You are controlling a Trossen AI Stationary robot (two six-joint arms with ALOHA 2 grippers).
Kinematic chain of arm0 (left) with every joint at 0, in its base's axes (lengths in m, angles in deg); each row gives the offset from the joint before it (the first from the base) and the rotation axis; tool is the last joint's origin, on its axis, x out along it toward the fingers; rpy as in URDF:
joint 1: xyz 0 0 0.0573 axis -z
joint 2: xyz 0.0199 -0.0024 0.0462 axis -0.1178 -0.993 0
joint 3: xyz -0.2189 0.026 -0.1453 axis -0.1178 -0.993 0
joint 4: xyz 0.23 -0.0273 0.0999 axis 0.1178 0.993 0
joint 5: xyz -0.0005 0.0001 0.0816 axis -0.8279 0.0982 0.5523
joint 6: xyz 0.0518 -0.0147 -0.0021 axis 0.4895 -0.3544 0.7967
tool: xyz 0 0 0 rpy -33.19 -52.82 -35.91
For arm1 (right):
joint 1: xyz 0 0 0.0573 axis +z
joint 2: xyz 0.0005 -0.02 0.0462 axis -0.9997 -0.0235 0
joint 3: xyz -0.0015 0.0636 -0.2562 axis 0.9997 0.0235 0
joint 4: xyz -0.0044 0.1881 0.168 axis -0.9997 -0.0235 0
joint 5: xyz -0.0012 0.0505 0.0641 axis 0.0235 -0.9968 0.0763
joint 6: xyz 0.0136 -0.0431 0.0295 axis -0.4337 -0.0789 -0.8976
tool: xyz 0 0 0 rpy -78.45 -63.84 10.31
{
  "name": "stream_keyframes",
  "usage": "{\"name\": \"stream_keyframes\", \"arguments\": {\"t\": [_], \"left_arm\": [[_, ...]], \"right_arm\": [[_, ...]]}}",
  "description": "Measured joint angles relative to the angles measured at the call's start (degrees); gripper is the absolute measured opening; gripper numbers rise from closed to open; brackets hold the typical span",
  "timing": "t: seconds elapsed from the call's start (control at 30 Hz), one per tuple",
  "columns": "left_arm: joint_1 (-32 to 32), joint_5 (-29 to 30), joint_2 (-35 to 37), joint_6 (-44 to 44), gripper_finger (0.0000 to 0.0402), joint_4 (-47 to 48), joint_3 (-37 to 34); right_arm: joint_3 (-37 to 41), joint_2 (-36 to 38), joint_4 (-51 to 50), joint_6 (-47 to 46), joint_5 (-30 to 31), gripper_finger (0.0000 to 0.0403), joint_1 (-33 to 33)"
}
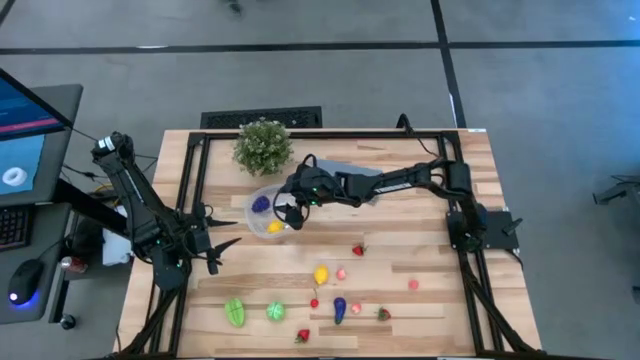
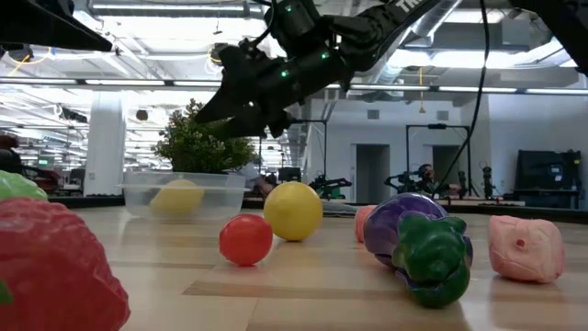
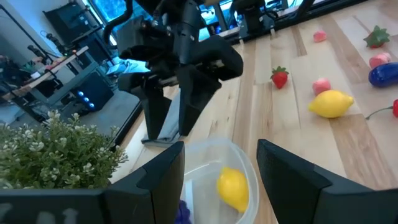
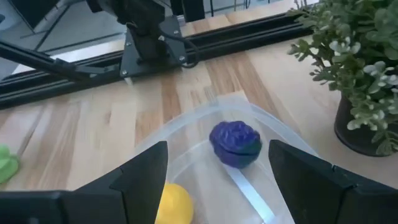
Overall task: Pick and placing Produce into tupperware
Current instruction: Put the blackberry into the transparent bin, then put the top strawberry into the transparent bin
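High view: the right claw (image 1: 291, 212) hangs spread wide and empty over the tupperware (image 1: 254, 222), near the left claw (image 1: 222, 244), half open. Low view: a yellow piece (image 2: 177, 197) lies in the tub below the claw. Right wrist view: a purple piece (image 4: 235, 144) sits between its fingers (image 4: 140, 177); other produce (image 1: 321, 274) lies scattered on the surface (image 1: 420, 310)

grey floor (image 1: 300, 80), ceiling strip lights (image 2: 138, 11)
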Motion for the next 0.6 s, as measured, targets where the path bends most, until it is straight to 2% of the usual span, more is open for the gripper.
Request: {"name": "stream_keyframes", "arguments": {"t": [0.6], "left_arm": [[-0.01,-0.37,0.00,-2.24,0.0192,0.34,0.00]], "right_arm": [[0.07,0.02,-1.55,2.74,-0.27,0.0301,0.05]]}}
